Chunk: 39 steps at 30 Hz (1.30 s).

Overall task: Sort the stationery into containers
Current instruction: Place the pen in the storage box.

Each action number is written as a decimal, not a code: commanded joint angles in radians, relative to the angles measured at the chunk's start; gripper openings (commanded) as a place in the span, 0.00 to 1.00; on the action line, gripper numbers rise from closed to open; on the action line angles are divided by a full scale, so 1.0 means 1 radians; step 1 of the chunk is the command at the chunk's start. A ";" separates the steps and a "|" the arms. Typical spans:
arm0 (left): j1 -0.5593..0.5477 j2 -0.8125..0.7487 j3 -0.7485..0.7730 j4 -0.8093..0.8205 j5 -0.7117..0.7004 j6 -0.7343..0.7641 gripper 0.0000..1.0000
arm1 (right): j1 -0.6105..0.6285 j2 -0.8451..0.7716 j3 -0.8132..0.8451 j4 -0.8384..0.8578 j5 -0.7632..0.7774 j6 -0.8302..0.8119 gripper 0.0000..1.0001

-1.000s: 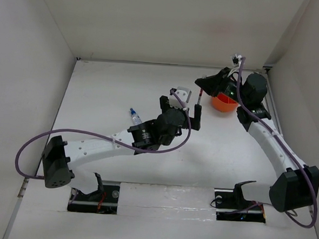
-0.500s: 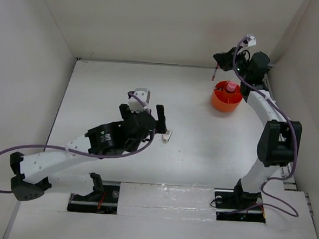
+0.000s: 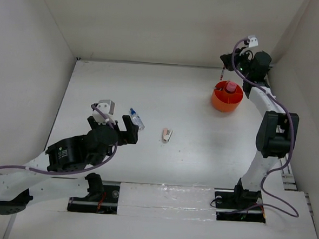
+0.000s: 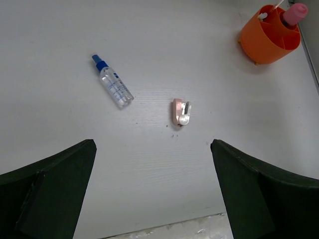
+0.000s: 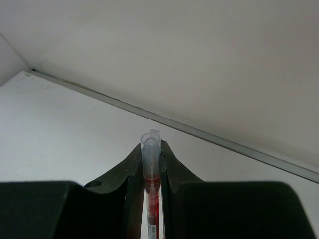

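Note:
My right gripper is shut on a red pen with a clear cap, held upright above the far left edge of the round orange tub. A pink-capped tube stands in the tub. My left gripper is open and empty at the near left. The clear blue-capped tube lies on the table just beyond it. A small beige and white piece lies to its right. In the left wrist view the tub is at the top right. No green pen shows.
White walls close the table on the left, back and right; the tub stands close to the right wall. A wide whitish panel covered in clear film lies along the near edge between the arm bases. My right arm stands tall along the right side.
My left arm has drawn back to the near left, away from the beige piece, uncovering the blue-capped tube. My right gripper has brought the red pen down and back over the tub.

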 commanded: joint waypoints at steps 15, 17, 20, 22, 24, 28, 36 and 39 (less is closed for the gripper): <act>0.005 -0.008 -0.060 0.129 0.082 0.102 1.00 | -0.024 0.050 -0.075 0.162 -0.030 -0.072 0.00; 0.005 -0.008 -0.069 0.129 0.082 0.102 1.00 | -0.024 0.050 -0.075 0.162 -0.030 -0.072 0.00; 0.005 -0.017 -0.069 0.138 0.082 0.111 1.00 | -0.024 0.062 -0.075 0.162 -0.021 -0.072 0.00; 0.005 -0.028 -0.069 0.138 0.093 0.111 1.00 | -0.033 0.062 -0.075 0.162 -0.020 -0.072 0.01; 0.005 -0.037 -0.069 0.148 0.093 0.111 1.00 | -0.033 0.073 -0.075 0.162 -0.020 -0.072 0.02; 0.005 -0.037 -0.078 0.148 0.102 0.121 1.00 | -0.033 0.082 -0.075 0.162 -0.020 -0.072 0.04; 0.005 -0.046 -0.078 0.157 0.111 0.130 1.00 | -0.043 0.091 -0.075 0.153 -0.020 -0.072 0.08; 0.005 -0.046 -0.078 0.157 0.111 0.130 1.00 | -0.043 0.091 -0.075 0.153 -0.031 -0.072 0.09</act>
